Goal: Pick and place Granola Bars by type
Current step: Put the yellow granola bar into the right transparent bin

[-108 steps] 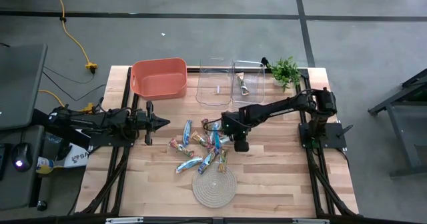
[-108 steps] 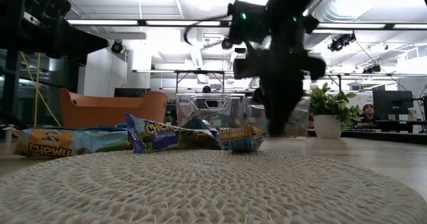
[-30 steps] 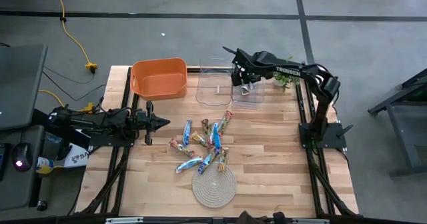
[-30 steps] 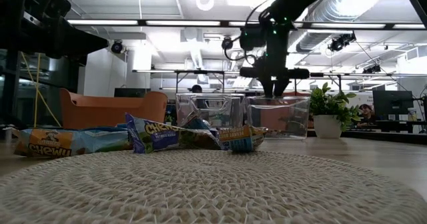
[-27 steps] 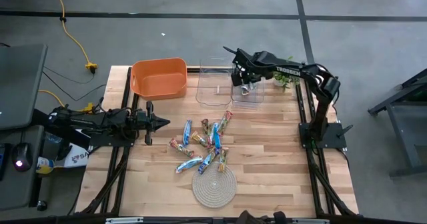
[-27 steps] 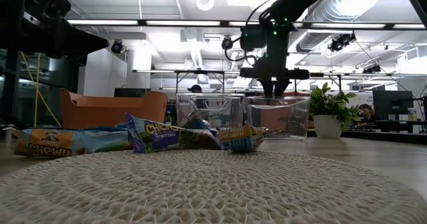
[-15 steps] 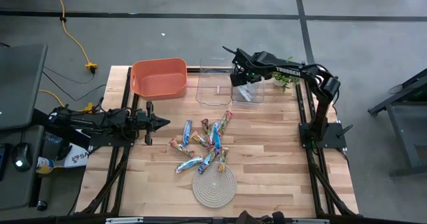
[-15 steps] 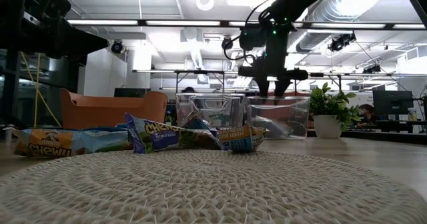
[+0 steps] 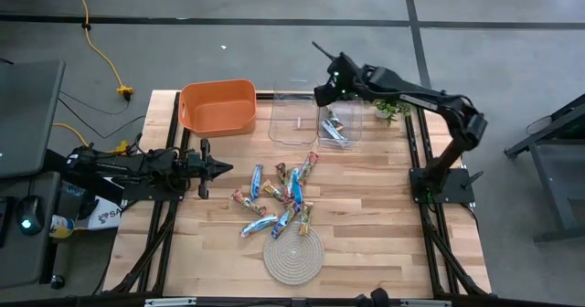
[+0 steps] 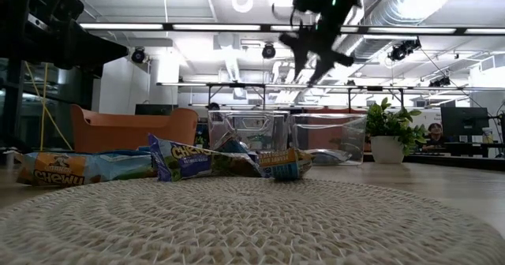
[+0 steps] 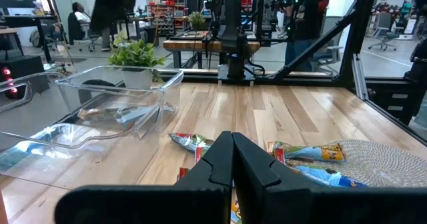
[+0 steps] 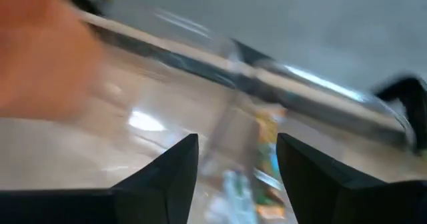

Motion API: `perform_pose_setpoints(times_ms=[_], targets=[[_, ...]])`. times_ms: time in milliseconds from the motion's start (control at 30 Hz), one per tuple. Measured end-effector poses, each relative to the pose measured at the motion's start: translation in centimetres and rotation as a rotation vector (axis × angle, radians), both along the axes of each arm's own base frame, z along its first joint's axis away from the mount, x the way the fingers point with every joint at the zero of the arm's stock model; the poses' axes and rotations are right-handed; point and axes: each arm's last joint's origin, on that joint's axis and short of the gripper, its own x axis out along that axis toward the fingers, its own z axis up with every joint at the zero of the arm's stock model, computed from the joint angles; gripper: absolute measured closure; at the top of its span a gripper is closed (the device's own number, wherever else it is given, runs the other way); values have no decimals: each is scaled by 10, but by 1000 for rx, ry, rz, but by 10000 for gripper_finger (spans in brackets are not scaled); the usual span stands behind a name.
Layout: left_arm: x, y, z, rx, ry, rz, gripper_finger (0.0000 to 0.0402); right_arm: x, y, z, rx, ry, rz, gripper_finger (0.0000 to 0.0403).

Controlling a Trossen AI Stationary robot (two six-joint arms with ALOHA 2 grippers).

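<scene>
Several granola bars [image 9: 279, 197] in blue, red and greenish-tan wrappers lie loose on the table's middle, also seen in the low view [image 10: 209, 162] and in the left wrist view [image 11: 303, 154]. More bars [image 9: 335, 129] lie inside the right clear bin [image 9: 358, 135]. My right gripper [image 9: 324, 92] hangs open and tipped high above the two clear bins [image 10: 316, 36], touching nothing; its wrist view [image 12: 237, 164] looks down into the bin. My left gripper [image 9: 219, 168] waits shut near the table's left edge, pointing at the pile [image 11: 232, 159].
An orange bin [image 9: 218, 106] stands at the far left, with a second clear bin [image 9: 279, 124] beside it. A round coiled rope mat [image 9: 293, 252] lies near the near edge. A potted plant [image 9: 391, 97] stands at the far right corner. Bare wood lies right of the pile.
My right gripper stood low over the right clear bin, spread its fingers and let go of a bar, which now lies in that bin. It then rose well clear of the bin, tipped, and shifted slightly toward the far edge. The left arm has kept still.
</scene>
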Motion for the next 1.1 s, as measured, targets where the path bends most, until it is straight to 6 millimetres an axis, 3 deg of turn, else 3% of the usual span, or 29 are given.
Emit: perform_pose_setpoints(times_ms=[167,300,633,967,1100], targets=[[0,0,0,0,0,0,401,2,31,34,-50,-157,169,219],[0,0,0,0,0,0,401,4,65,47,-6,-221,270,219],[0,0,0,0,0,0,401,19,156,38,124,-161,337,219],[0,0,0,0,0,0,401,20,221,34,145,-191,276,220],[0,0,0,0,0,0,401,21,239,29,137,-180,285,220]])
